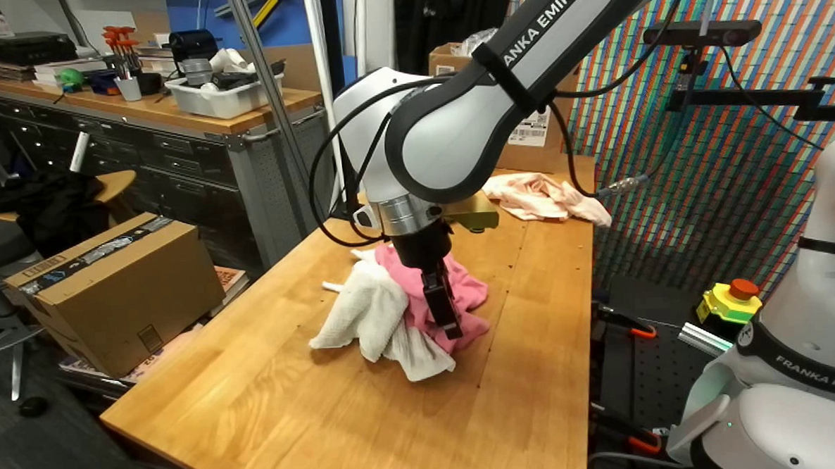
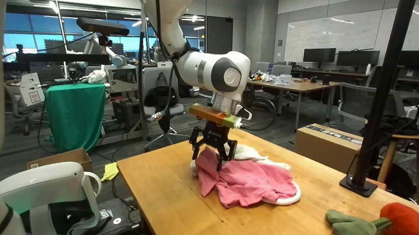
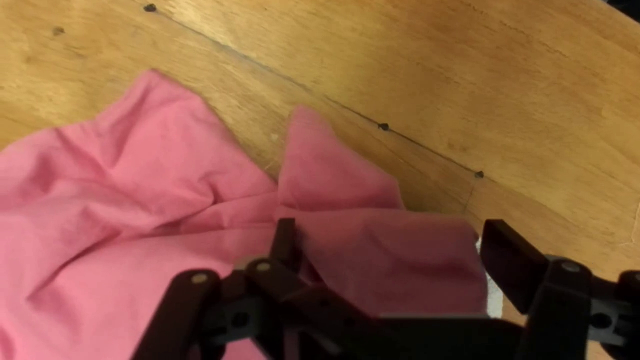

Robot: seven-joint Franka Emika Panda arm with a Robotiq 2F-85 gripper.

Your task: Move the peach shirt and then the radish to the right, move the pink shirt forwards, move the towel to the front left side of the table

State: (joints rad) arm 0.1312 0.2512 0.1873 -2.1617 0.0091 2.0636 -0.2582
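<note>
The pink shirt [image 1: 468, 292] lies crumpled partly over the white towel [image 1: 368, 307] in the middle of the table. In an exterior view the shirt [image 2: 257, 181] covers much of the towel [image 2: 246, 153]. My gripper [image 2: 207, 163] points down at the shirt's edge. In the wrist view the gripper [image 3: 390, 232] is open, with a raised fold of the pink shirt [image 3: 110, 210] between its fingers. A sliver of towel [image 3: 495, 295] shows by one finger. The peach shirt [image 1: 539, 197] lies at a table edge. The red radish plush [image 2: 405, 224] with green leaves lies elsewhere on the table.
The wooden table [image 1: 292, 423] has exposed edges. A black pole [image 2: 376, 108] stands on a base plate on the table near the radish. A cardboard box [image 1: 536, 134] stands behind the peach shirt. Another box [image 1: 117, 290] sits beside the table, below its top.
</note>
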